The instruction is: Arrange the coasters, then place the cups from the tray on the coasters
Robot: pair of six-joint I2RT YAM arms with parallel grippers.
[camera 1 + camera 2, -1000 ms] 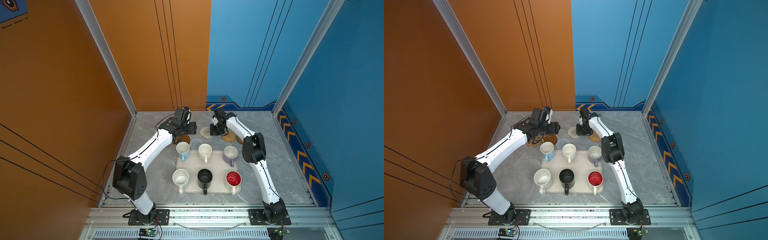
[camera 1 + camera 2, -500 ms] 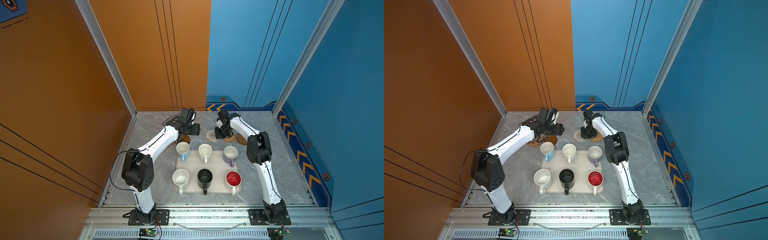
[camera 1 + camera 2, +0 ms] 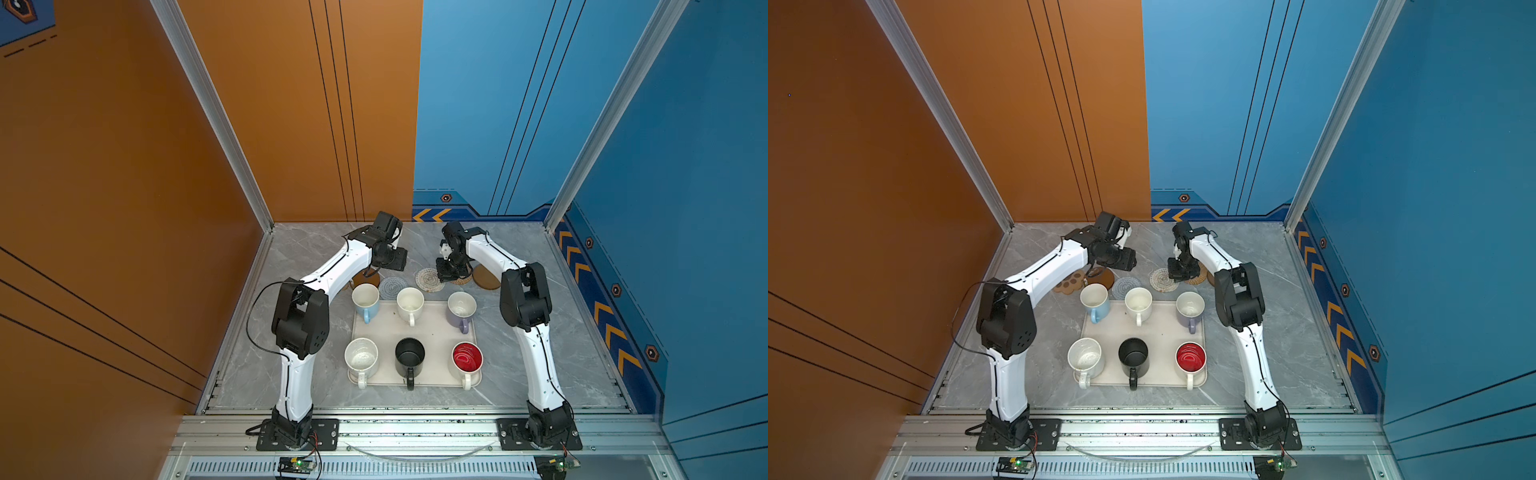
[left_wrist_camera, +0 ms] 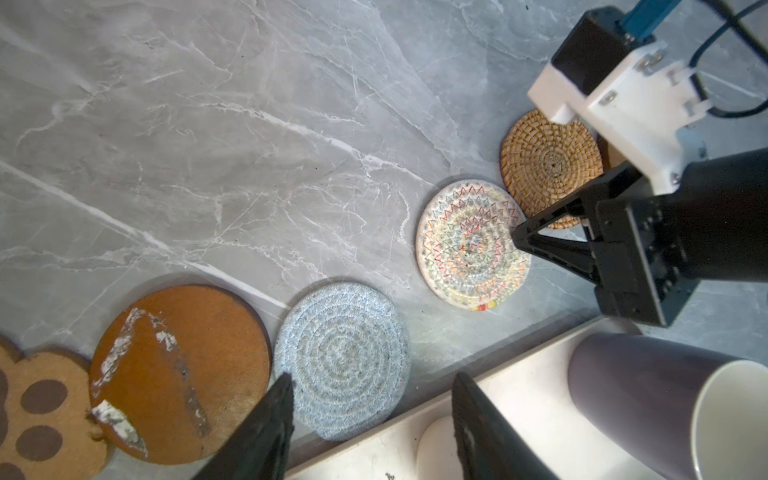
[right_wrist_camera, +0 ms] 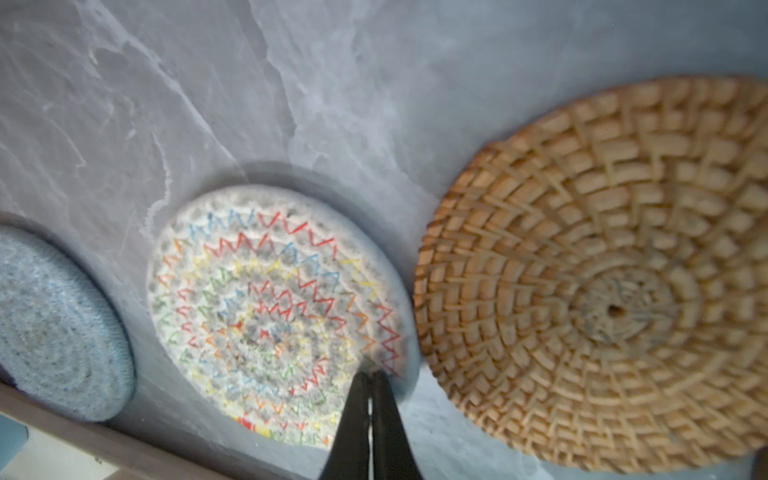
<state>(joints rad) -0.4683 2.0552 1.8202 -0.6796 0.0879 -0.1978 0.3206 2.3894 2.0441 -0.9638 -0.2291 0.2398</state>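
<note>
Woven white coaster (image 5: 274,316), beyond the far edge of the tray (image 3: 432,328) between the grey-blue coaster (image 5: 54,324) and the rattan coaster (image 5: 602,282), with the closed tips of the right gripper (image 5: 371,376) on its rim: slide it under light downward pressure, evening the gaps; the left gripper (image 4: 372,384) hangs part-open, empty.

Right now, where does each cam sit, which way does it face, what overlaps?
Both top views: high over the front rail, looking down on the tray; left arm and right arm show whole.
Left wrist: on the left arm, looking past the open left gripper, across the grey-blue coaster, toward the right gripper.
Right wrist: close over the white woven coaster; right gripper shut at its edge.
Shared by wrist views: white woven, grey-blue, rattan coaster.
</note>
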